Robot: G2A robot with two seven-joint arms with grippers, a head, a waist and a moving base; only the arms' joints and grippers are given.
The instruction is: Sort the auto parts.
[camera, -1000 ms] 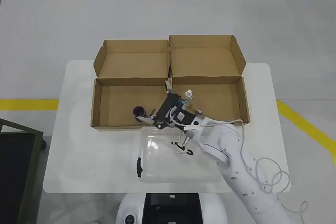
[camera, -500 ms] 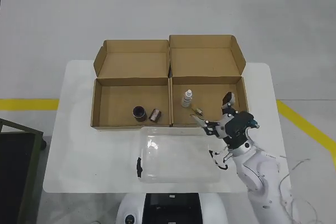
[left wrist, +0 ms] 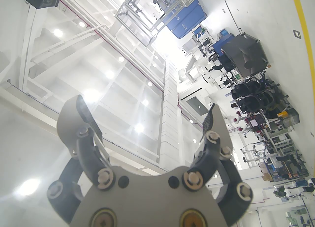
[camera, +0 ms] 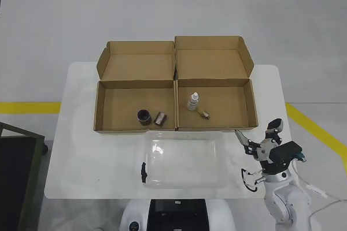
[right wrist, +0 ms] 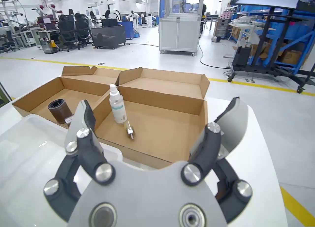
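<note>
We've got the right claw [camera: 257, 134] spread wide and empty near the right-hand box [camera: 228, 107], bottle [camera: 193, 101] upright inside, left claw [left wrist: 146, 103] released too.

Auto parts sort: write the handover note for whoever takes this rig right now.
Left end effector: open, holding nothing, pointing at the ceiling.
Right end effector: open, holding nothing, over the right front part of the white table.
Left brown cardboard box: dark cylindrical sleeve, small metal cylinder.
Right brown cardboard box: upright white spray bottle, small metal fitting.
Done: four items boxed.
Remaining: probably just verifying the grouping.
</note>
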